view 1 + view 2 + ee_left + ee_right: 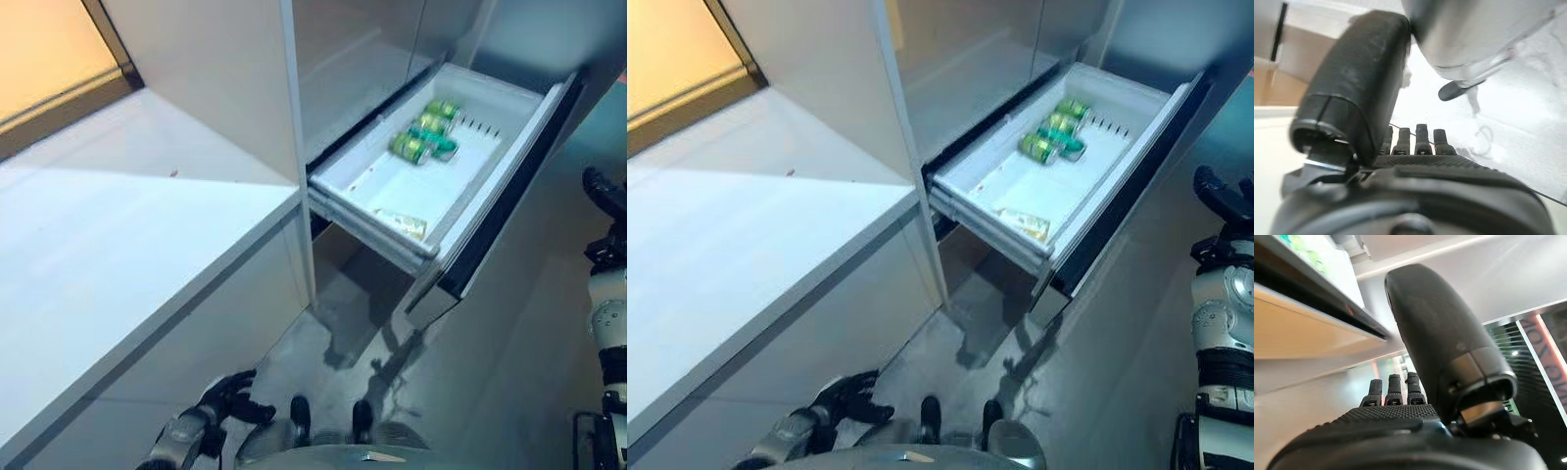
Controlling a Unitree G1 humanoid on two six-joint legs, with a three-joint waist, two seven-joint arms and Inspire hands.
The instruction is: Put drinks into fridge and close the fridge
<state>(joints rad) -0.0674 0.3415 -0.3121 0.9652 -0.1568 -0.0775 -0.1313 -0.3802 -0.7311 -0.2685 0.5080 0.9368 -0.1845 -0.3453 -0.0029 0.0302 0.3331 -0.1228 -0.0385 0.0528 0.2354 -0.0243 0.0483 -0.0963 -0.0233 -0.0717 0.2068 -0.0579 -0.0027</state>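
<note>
The fridge's white drawer [364, 217] stands pulled out at the upper right, its dark front panel [509, 211] facing right. Several green drink cans [423, 132] lie together in its far half. A flat pale packet [400, 223] rests near its front corner. My left hand [227, 397] hangs low beside the counter, well below the drawer, open and empty; its fingers [1421, 139] show straight in the left wrist view. My right hand [1215, 191] is at the right edge, to the right of the drawer front, open and holding nothing, with straight fingers [1394, 387].
A long white counter [118, 245] fills the left side, with a window ledge [59, 108] behind it. White cabinet panels [225, 78] rise above the drawer. Grey floor [343, 343] lies under the drawer.
</note>
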